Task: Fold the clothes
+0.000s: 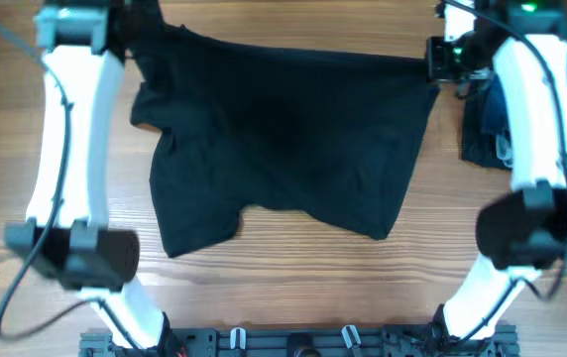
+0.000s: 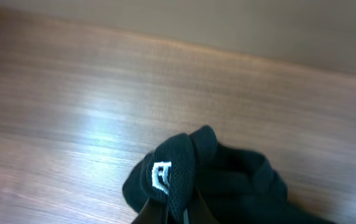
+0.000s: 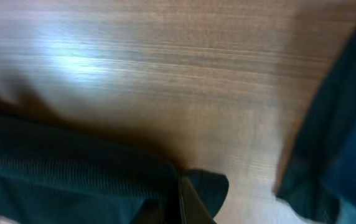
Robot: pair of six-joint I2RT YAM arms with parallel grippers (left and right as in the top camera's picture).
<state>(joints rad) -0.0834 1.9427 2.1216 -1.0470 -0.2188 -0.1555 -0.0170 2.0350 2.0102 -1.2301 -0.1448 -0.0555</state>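
Two ends of the waistband are pinched. My left gripper [image 2: 170, 214] is clamped on the logo corner of the black shorts [image 1: 283, 139], and my right gripper [image 3: 185, 204] is clamped on the corner nearest the blue cloth [image 1: 490, 119]. The shorts hang from my raised grippers just beside that cloth, legs pointing toward the arm bases. The waistband runs crosswise, so I judge the fold comes toward the bases.

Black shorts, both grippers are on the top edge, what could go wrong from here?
1. The left gripper pinches only a small bunched tip of the black shorts by the white logo; it could slip out during the fold.
2. The blue garment lies close beside the right gripper; a sweep might snag or drag it.
3. The shorts hang wrinkled with an uneven lower edge, so the fold may come out skewed.
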